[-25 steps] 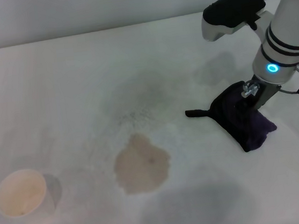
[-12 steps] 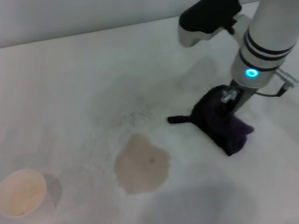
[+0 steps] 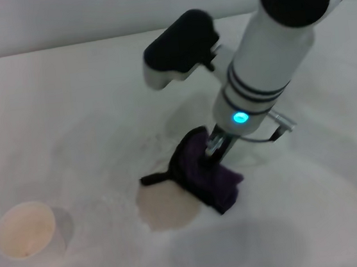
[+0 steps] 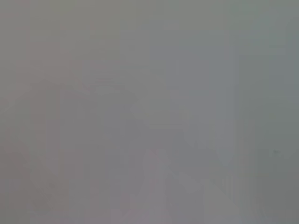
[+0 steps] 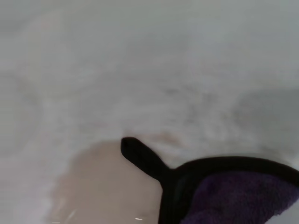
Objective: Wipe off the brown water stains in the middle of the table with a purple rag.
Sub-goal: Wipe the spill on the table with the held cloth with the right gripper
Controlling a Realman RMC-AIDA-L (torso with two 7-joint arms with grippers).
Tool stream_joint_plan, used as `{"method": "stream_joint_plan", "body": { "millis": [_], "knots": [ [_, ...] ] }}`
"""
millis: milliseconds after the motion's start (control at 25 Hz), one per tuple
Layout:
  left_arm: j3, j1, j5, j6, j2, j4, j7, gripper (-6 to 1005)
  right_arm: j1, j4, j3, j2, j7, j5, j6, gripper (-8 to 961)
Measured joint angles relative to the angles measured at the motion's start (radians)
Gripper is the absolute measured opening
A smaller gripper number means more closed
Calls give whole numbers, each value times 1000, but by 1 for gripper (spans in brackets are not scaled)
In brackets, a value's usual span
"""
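Right gripper [image 3: 214, 150] closed on purple rag [image 3: 206, 175], pinching bunched cloth from above. Rag down on white table [image 3: 64, 95], leading edge overlapping the right-hand margin of the brown water stains [image 3: 164, 209]; black tail loop [image 3: 154, 179] lying across puddle's far edge. Same overlap in right wrist view: black-edged cloth [image 5: 233, 191] over beige wet patch [image 5: 103, 186], tail [image 5: 140, 156] pointing across it. Most of puddle uncovered, toward the robot's left and near side.

Left gripper: not in head view; left wrist view blank grey, nothing to read.

Judged step: start of wipe, little done. To do well: press rag flat so more cloth than the black hem meets liquid; sweep leftward across full width of puddle, then back, overlapping passes; keep grip firm so cloth does not drag out of the fingers. Risk: liquid pushed outward rather than absorbed; tail loop smearing a streak.

Containers: one white paper cup [image 3: 25, 229] at table's left, well apart from puddle, standing upright with mouth facing up. Interior pale beige-tinted; no standing liquid discernible.
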Motion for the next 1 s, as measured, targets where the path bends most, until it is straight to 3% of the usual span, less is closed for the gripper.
{"method": "stream_joint_plan", "body": {
  "millis": [480, 760, 1000],
  "knots": [
    [2, 0, 5, 5, 0, 1, 0, 893, 41, -21, -255, 0, -7, 260, -174, 89],
    [5, 3, 7, 6, 0, 2, 0, 893, 43, -16, -245, 0, -17, 245, -201, 90],
    [6, 11, 8, 6, 0, 2, 0, 893, 33, 13, -147, -2, -12, 141, -181, 87]
  ]
}}
